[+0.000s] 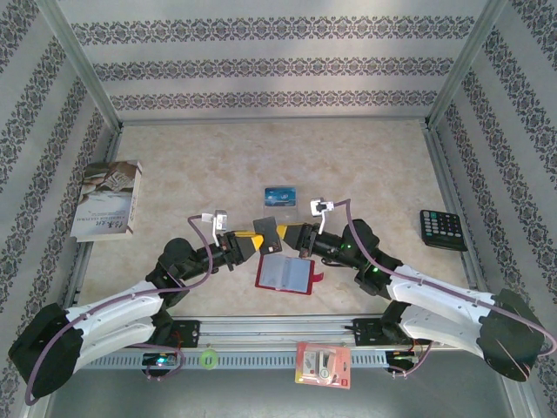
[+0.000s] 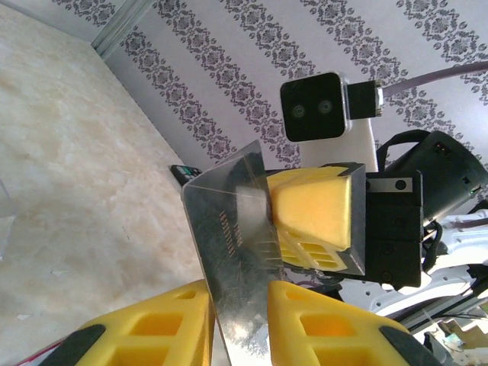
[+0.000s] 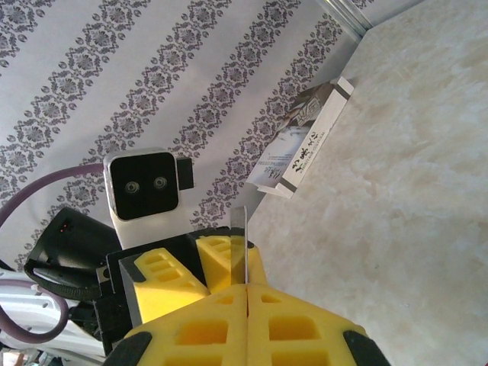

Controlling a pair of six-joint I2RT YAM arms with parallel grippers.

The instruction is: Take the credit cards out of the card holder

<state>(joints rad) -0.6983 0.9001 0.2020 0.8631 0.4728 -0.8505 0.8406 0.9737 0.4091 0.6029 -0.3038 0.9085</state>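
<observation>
The red card holder lies open on the table, its grey-blue pockets facing up. Above it a dark grey credit card hangs in the air between both grippers. My right gripper is shut on the card's right end, which shows edge-on past its fingertips. In the left wrist view the card stands slanted in the gap of my left gripper, whose jaws are narrowly open around it. A blue credit card leans on a clear stand further back.
A black calculator lies at the right. A white box lies at the left and also shows in the right wrist view. A red-and-white blister pack sits on the near rail. Patterned walls enclose the table.
</observation>
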